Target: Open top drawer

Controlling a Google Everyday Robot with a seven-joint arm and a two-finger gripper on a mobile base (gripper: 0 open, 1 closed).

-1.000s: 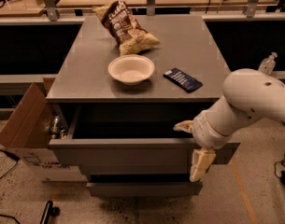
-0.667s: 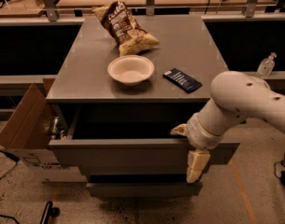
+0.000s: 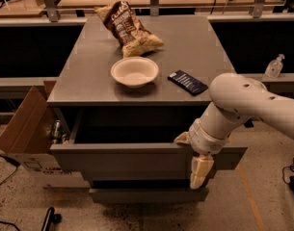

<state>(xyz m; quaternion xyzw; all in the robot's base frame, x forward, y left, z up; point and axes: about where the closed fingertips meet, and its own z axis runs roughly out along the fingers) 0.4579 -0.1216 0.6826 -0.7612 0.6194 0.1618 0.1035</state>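
Observation:
The top drawer of the grey cabinet stands pulled out toward me, its wide flat front panel well forward of the cabinet top, with a dark gap behind it. My gripper is at the right part of the drawer's front panel. One cream finger hangs down over the outside of the panel and the other sits at the panel's top edge on the inner side. The white arm comes in from the right.
On the cabinet top lie a white bowl, a brown chip bag and a dark flat packet. An open cardboard box stands at the left. A lower drawer front shows below. A sanitiser bottle is at the right.
The arm and gripper have shifted slightly left along the drawer front. The drawer stays about as far out as before.

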